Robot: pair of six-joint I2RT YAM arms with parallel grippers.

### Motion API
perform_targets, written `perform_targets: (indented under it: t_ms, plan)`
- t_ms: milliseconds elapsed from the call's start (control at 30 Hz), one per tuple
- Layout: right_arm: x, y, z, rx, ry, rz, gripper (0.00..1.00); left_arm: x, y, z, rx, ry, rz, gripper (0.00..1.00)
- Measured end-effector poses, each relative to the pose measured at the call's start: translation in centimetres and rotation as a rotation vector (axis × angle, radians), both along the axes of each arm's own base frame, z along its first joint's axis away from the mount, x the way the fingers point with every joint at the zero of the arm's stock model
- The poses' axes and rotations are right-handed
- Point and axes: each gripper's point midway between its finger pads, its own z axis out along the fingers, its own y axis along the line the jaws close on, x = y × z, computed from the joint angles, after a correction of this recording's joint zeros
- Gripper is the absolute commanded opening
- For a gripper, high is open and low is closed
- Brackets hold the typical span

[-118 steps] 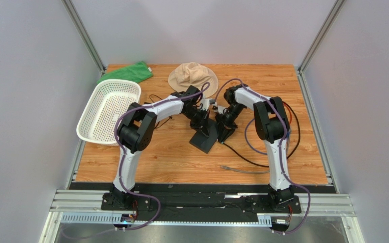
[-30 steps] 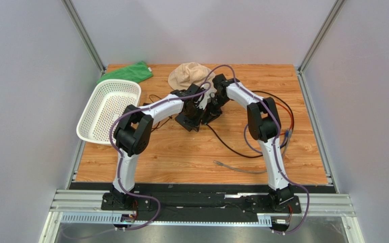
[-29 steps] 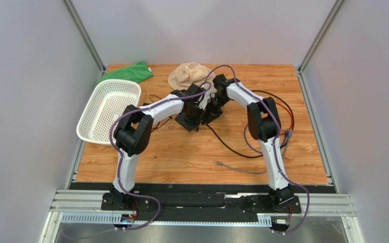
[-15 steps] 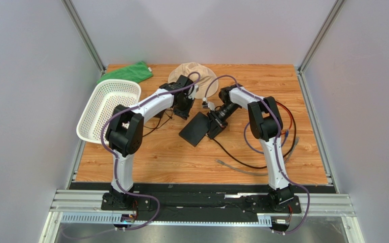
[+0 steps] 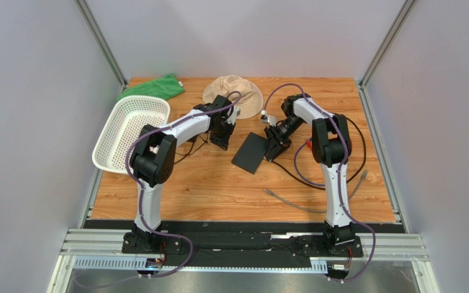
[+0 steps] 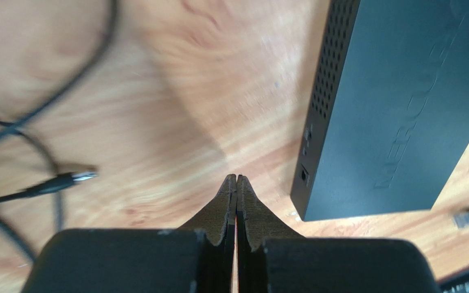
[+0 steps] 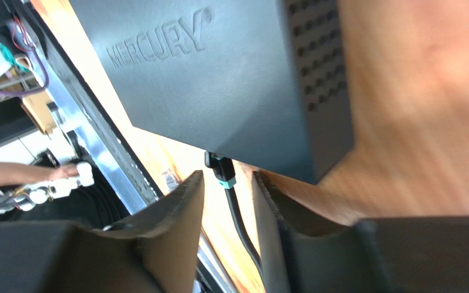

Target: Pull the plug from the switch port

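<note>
Shows switch (image 5: 253,152) slid toward frame right, teal plug (image 7: 220,168) still seated inside spread right gripper (image 7: 228,180); leaves left gripper (image 6: 236,183) pressed together, empty, withdrawn.

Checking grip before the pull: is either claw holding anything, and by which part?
Nothing is held. The left claw is shut empty beside the switch; the right claw is open, the plug ungripped ahead of it.
</note>
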Motion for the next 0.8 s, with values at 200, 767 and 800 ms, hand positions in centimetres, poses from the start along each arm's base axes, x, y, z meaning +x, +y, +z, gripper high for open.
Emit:
perform_targets:
  t_ms: [200, 767, 800]
  plan:
    - [0.7, 1.0, 0.5, 0.022, 0.045, -0.081, 0.49, -3.7, -1.3, -2.5, -0.078, 0.138, -0.056, 0.00]
    - [0.3, 3.2, 1.3, 0.132, -0.023, -0.083, 0.00, -5.9, -3.1, -0.6, -0.372, 0.255, -0.111, 0.82]
    - [0.5, 3.5, 1.5, 0.140, -0.044, -0.074, 0.00, -6.2, -3.2, -0.5, -0.407, 0.271, -0.115, 0.82]
